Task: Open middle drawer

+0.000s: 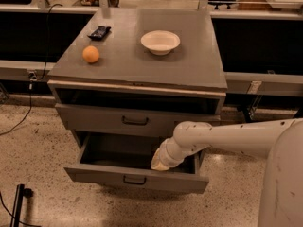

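This looks like a lab or workshop: a grey metal drawer cabinet [189, 70] stands on a speckled terrazzo floor [38, 145], with long dark workbenches [265, 74] running behind the cabinet. The gripper [161, 163] sits inside the cabinet's pulled-out lower drawer [94, 174].

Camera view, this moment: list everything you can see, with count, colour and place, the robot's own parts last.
cabinet: one, grey, centre of view.
orange: one, orange, front left of the cabinet top.
bowl: one, white, middle of the cabinet top, towards the back.
flat object: one, black, back left of the cabinet top.
upper drawer: one, grey with dark handle, just under the top.
middle drawer: one, grey with dark handle, pulled out below the upper drawer.
arm: one, white, reaching in from the right.
gripper: one, cream, inside the middle drawer, right of centre.
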Available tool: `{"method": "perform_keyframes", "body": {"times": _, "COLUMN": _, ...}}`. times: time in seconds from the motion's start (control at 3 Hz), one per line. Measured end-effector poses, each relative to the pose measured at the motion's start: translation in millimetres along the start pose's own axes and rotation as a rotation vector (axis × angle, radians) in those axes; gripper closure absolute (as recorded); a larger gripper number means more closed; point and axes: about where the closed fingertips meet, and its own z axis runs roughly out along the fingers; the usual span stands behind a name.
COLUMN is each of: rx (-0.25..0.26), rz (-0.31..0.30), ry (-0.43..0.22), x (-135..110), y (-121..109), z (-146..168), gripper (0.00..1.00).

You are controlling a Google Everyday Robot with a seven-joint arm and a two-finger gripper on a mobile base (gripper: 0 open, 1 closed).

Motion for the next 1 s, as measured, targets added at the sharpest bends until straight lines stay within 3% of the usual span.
{"method": "perform_keyframes", "body": {"times": 0.67, "rx": -0.044, "rz": 0.021, "ry": -0.084, "x": 11, "y": 7, "z": 25, "gripper": 1.00}}
{"method": "perform_keyframes", "body": {"times": 1.0, "rx": -0.031, "rz": 0.018, "ry": -0.093, "x": 20, "y": -2, "z": 30, "gripper": 1.00}}
